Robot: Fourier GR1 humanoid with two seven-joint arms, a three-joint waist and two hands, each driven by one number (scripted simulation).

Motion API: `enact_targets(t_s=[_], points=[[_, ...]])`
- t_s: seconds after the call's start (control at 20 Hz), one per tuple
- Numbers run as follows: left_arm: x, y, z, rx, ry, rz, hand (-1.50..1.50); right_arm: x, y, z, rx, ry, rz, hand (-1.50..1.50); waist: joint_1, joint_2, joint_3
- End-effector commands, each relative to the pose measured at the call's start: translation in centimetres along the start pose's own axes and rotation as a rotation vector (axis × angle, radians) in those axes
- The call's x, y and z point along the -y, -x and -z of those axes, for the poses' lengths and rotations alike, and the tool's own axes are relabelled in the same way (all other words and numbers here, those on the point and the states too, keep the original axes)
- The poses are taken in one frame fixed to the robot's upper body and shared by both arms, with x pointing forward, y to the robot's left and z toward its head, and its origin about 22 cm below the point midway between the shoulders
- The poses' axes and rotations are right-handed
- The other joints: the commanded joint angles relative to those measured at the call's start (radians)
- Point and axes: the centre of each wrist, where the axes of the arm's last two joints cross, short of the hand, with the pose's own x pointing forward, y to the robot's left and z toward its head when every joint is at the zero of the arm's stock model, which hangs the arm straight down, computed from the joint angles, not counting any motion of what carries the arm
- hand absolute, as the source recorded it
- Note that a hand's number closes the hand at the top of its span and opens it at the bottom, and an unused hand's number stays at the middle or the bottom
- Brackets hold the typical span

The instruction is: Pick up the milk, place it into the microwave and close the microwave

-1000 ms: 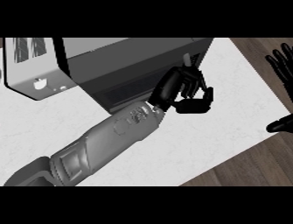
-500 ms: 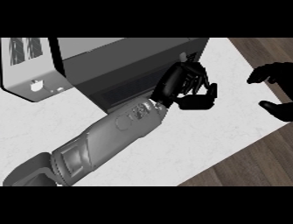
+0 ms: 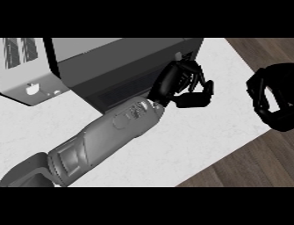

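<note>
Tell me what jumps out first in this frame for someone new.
The grey left forearm cuts diagonally across the white counter, its robot hand curled at the front of the dark microwave. At the right edge the right robot hand shows with curled fingers, over the counter's rim. No milk carton is visible.

My left forearm [image 3: 104,138], coming in from seven o'clock, is a smooth grey shell with panel seams and a raised block near the elbow. Its black left hand [image 3: 175,83] has segmented fingers. At three o'clock, my right hand [image 3: 280,103] is equally black and glossy.
</note>
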Motion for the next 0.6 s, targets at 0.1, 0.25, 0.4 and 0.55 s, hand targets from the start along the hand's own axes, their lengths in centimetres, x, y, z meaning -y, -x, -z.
enact_targets(t_s=[0.1, 0.25, 0.4, 0.55], points=[[1.5, -0.8, 0.8, -0.001, 0.001, -0.022, 1.50, -1.1, -0.6, 0.8, 0.070, -0.145, 0.053, 1.50, -0.035, 0.007, 0.002], [1.5, -0.8, 0.8, 0.001, -0.016, -0.027, 1.50, -1.5, -1.0, 1.3, 0.079, -0.158, 0.056, 1.50, -0.037, 0.007, 0.001], [1.6, -1.4, 1.1, 0.020, -0.022, -0.026, 1.50, -2.0, -1.2, 1.8, 0.088, -0.177, 0.064, 1.50, -0.046, 0.012, 0.004], [1.4, -1.6, 1.4, 0.029, -0.023, -0.018, 1.50, -2.8, -1.2, 1.7, 0.099, -0.186, 0.078, 1.50, -0.055, 0.009, 0.005]])
